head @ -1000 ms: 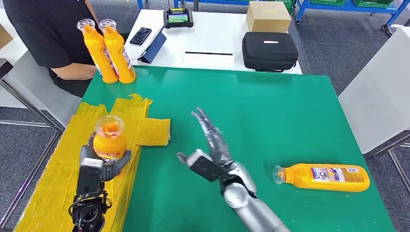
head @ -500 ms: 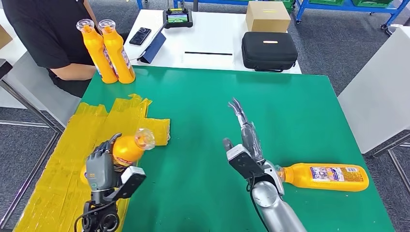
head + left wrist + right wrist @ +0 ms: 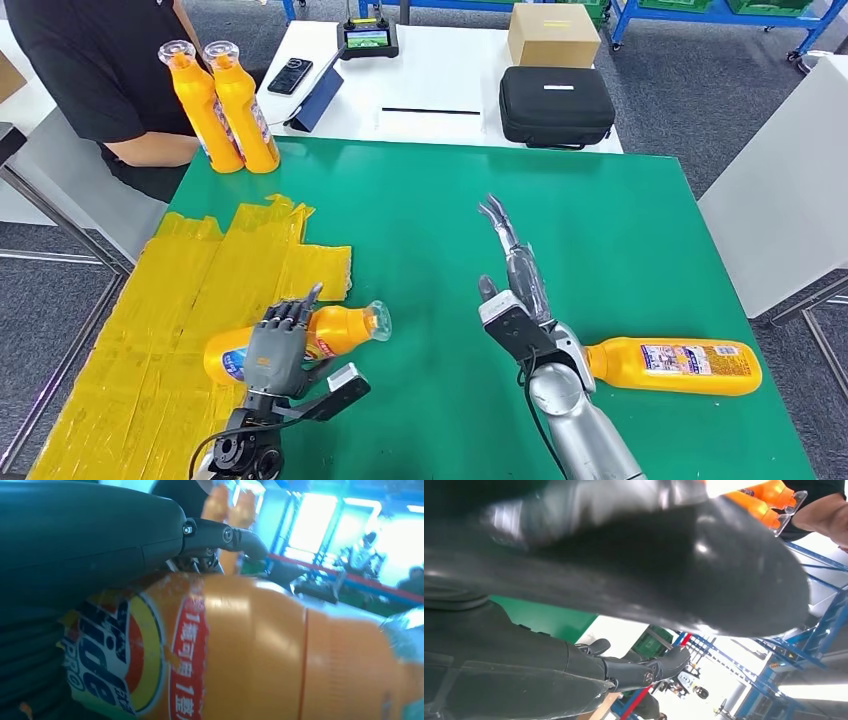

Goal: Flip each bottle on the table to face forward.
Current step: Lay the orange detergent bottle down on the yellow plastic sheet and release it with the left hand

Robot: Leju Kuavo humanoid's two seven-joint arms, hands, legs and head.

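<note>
My left hand (image 3: 275, 345), lower left of frame, grips an orange detergent bottle (image 3: 320, 335) on its side, clear cap pointing right, half over the yellow taped patch (image 3: 170, 330). My right hand (image 3: 515, 290), lower center, fingers straight and spread, holds nothing, just beside a second lying bottle (image 3: 675, 366) at lower right on the green table (image 3: 600, 220). Two upright bottles (image 3: 225, 105) stand upper left by a person (image 3: 100, 60).

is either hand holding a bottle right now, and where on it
The left hand grips an orange bottle around its labelled body, cap end pointing toward the right hand, which holds nothing, fingers extended, beside the lying bottle.
</note>
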